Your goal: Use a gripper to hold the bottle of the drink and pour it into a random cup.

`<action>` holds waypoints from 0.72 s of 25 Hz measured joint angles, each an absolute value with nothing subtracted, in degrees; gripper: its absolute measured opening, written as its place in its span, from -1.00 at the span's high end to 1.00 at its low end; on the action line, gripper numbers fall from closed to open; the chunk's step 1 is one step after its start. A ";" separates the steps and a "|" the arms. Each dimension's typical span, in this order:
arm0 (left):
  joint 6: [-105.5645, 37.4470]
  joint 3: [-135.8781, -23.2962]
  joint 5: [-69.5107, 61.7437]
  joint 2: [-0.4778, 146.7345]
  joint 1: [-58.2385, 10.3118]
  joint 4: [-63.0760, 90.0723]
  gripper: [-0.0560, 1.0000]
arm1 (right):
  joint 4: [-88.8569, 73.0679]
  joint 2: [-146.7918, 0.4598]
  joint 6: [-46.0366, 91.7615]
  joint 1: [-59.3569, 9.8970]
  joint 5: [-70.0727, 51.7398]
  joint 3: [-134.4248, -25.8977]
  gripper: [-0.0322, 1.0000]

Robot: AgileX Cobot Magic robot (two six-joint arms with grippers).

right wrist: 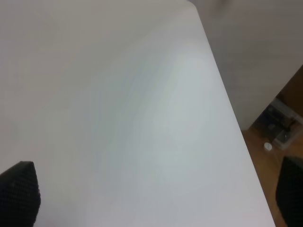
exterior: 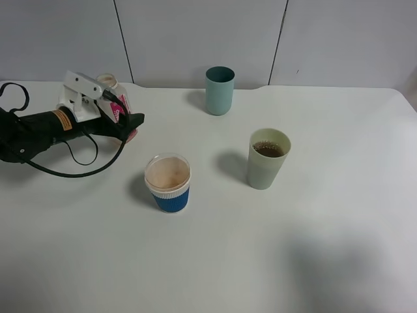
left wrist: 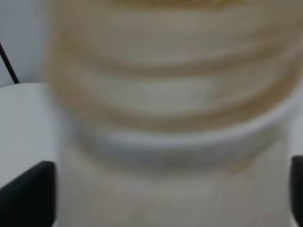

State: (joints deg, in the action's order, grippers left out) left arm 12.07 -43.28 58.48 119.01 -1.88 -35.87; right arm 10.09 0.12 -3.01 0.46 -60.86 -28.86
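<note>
The bottle of the drink (exterior: 116, 98), with its pink-red label and beige neck, stands upright at the far left of the table. It fills the left wrist view as a blur (left wrist: 175, 118). My left gripper (exterior: 127, 124) reaches around it with one black finger (left wrist: 28, 198) on each side, spread wide. I see no squeeze on the bottle. The pale yellow-green cup (exterior: 267, 160) stands right of centre with brown drink inside. My right gripper (right wrist: 156, 198) is open and empty over bare table and does not show in the exterior high view.
A short blue-and-white ribbed cup (exterior: 168, 184) holding pale brown liquid stands in the middle front. A teal tumbler (exterior: 219, 90) stands at the back centre. The table's right edge (right wrist: 236, 137) drops off to the floor.
</note>
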 joint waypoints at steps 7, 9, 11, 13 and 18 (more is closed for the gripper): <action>13.82 -42.12 56.69 114.99 -1.88 -35.94 -0.96 | 10.09 0.12 -3.01 0.46 -60.86 -28.86 -0.99; 14.18 -40.80 56.63 113.27 -1.88 -35.99 -0.96 | 10.09 0.12 -3.01 0.46 -60.86 -28.86 -0.99; 14.18 -39.16 56.58 111.13 -1.88 -35.99 -0.96 | 10.09 0.12 -3.01 0.46 -60.86 -28.86 -0.99; 14.22 -37.51 56.58 109.02 -1.88 -35.93 -0.96 | 10.09 0.12 -3.01 0.46 -60.86 -28.86 -0.99; 13.42 -32.02 54.68 102.52 -1.88 -33.14 -0.96 | 10.09 0.12 -3.01 0.46 -60.86 -28.86 -0.99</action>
